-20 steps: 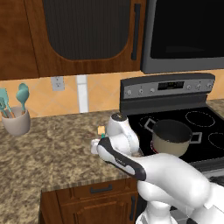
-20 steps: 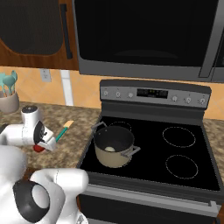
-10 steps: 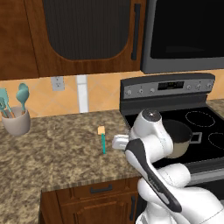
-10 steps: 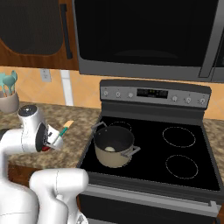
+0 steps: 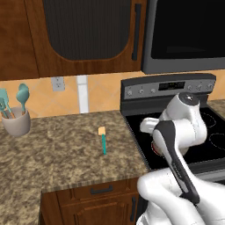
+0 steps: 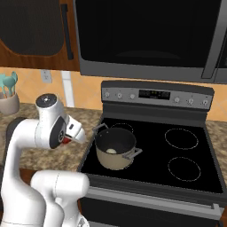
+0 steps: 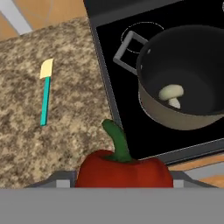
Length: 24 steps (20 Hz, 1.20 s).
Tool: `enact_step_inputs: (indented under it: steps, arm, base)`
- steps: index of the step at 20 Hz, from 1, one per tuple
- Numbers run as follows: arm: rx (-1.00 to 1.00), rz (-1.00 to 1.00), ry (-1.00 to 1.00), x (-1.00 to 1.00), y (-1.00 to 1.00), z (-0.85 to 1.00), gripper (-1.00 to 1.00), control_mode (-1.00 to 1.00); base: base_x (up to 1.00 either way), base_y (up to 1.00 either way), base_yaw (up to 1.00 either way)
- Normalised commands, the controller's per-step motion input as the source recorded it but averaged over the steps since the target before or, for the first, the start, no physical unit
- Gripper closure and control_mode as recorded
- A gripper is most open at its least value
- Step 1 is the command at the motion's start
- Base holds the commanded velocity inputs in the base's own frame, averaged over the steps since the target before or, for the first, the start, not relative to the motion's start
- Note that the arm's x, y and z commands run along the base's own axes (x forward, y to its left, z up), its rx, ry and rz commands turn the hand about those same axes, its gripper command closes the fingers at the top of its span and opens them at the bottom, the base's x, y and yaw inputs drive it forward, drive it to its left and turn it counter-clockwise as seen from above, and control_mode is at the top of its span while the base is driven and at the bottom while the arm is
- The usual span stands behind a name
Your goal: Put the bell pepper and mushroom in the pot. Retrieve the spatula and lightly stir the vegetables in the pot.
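Observation:
The red bell pepper [image 7: 124,170] with its green stem sits between my gripper's jaws [image 7: 124,183] at the bottom of the hand view; the gripper is shut on it. It hangs over the counter edge, just left of the stove. The beige pot [image 7: 175,120] stands on the front left burner, up and to the right of the pepper. A pale mushroom [image 7: 171,94] lies inside the pot [image 6: 116,163]. The teal-handled spatula [image 5: 103,139] lies flat on the granite counter, also in the hand view [image 7: 45,94]. A red glimpse of the pepper [image 6: 65,140] shows under the hand.
A beige utensil cup [image 5: 15,121] with teal spoons stands at the counter's far left. The black stovetop [image 6: 186,155] has bare burners to the right of the pot. A microwave [image 6: 146,35] hangs above the stove.
The arm has swung right, from over the counter beside the spatula to the stove's left edge, carrying the pepper. Spatula, pot and mushroom have stayed put.

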Motion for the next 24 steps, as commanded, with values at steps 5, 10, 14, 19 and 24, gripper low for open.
enact_step_inputs:
  steps: [5,10,14,19,24]
  arm:
    - [0.00,-0.11,-0.04,0.21,-0.85,0.21,1.00,-1.00]
    - [0.03,-0.13,0.03,0.42,-0.80,0.03,1.00,-1.00]
    - [0.00,-0.18,0.05,0.49,-0.48,0.00,1.00,-1.00]
    - [0.00,-0.15,0.04,0.42,-0.45,-0.05,1.00,-1.00]
    - [0.00,-0.05,0.04,0.39,-0.08,-0.31,1.00,-1.00]
  base:
    - [0.00,0.00,0.00]
    - [0.00,0.00,0.00]
    - [0.00,0.00,0.00]
    - [0.00,0.00,0.00]
    - [0.00,0.00,0.00]
